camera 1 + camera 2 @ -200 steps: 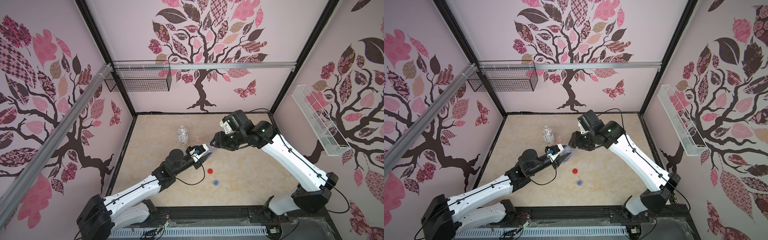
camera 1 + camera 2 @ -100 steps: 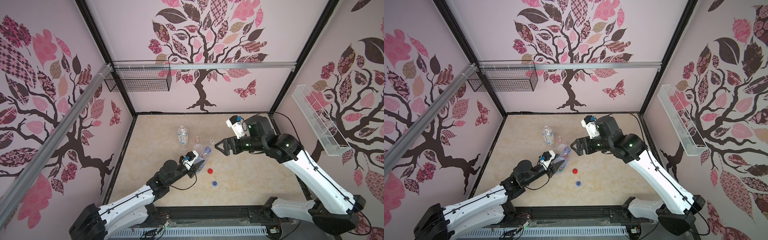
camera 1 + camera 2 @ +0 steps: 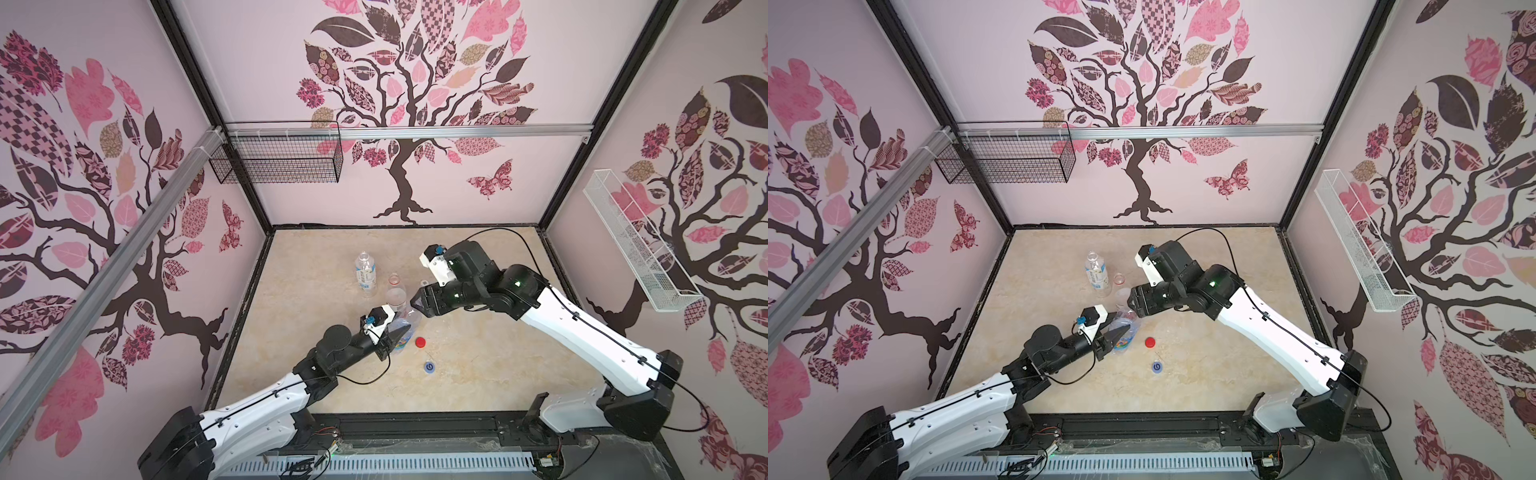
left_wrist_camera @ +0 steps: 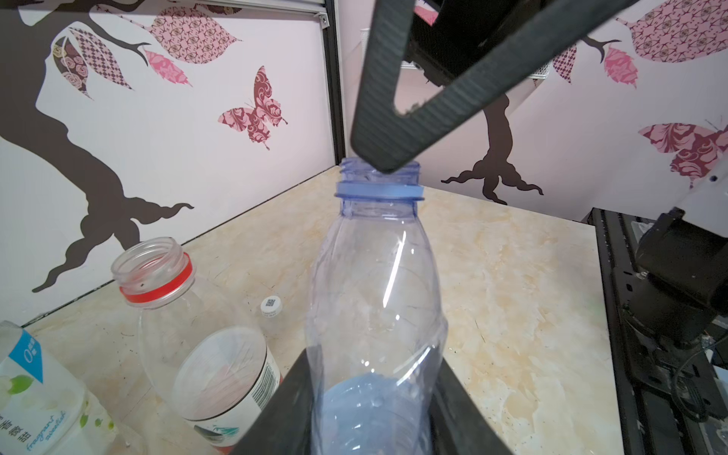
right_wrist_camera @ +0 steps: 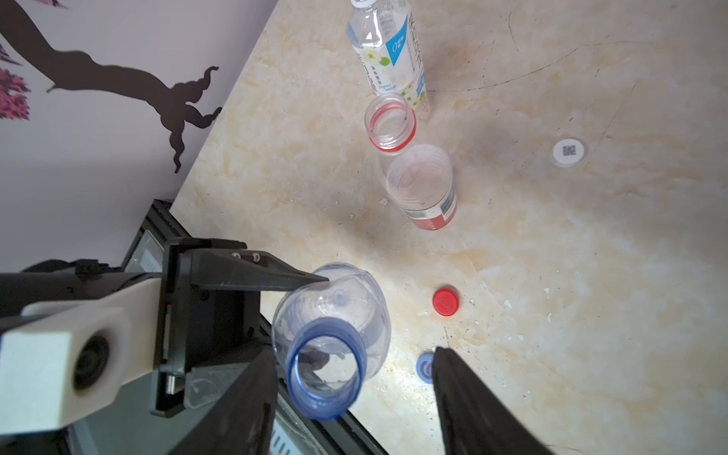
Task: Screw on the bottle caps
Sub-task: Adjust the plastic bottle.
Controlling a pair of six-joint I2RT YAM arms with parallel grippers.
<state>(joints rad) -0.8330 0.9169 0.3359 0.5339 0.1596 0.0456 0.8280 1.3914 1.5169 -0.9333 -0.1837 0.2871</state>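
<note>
A robot lab test booth: a left arm [image 3: 257,409] and right arm [image 3: 582,328] mounted at the front of a marbled surface [image 3: 478,374], boxed by black-framed walls [image 3: 540,195] with tree decals [image 3: 401,178] and a hung wire basket [image 3: 276,160].

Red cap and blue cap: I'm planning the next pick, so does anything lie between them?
Nothing; both top views show only bare table between red cap and blue cap.

In both top views the bluish bottle [image 3: 412,319] is mostly buried between the fingers of the left gripper [image 3: 400,330], and in the top right one the white cap [image 5: 569,151] gets lost under the right arm [image 3: 561,320]. On the right wrist view the blue cap [image 5: 424,366] is half behind the right gripper [image 5: 353,352], and the white-green bottle [image 5: 390,55] is cropped at its top.
</note>
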